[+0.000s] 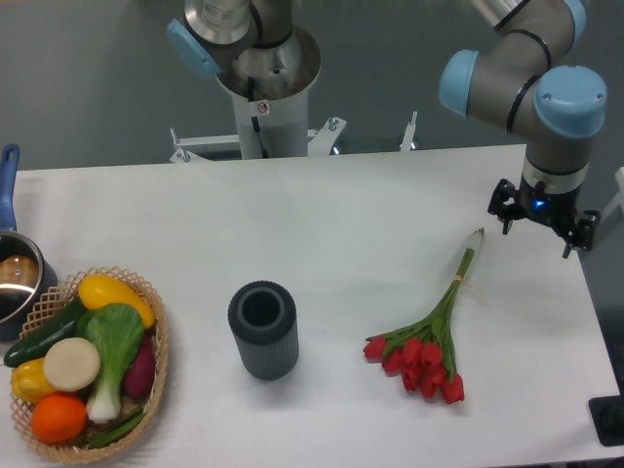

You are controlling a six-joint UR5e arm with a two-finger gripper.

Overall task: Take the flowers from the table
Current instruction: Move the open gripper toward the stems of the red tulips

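Flowers [421, 359]: a bunch of red tulip buds on long thin green stems, lying flat on the white table [351, 205] in its right-hand part as the camera sees it. The long axis runs diagonally. The cut stem ends point toward the far right, tapering to a pale tip, and the buds point toward the near edge, fanned out in a cluster. A pale tie binds the stems roughly midway along their length; below it a few narrow green leaves spread toward the heads. The buds are closed, glossy and uniformly red.

Hand [543, 226]: black, two-fingered, carried on the grey arm with light blue joint caps, hanging over the right side of the table. It is apart from the flowers, lying beyond and to the right of the stem tips, and farther from the buds. Its fingers are spread and nothing is between them.

Other objects: a dark grey cylindrical vase [262, 329] stands upright left of the buds, its mouth open upward. A woven basket [157, 366] of vegetables sits at the near left corner, and a pot [14, 279] with a blue handle lies just behind it at the left edge.
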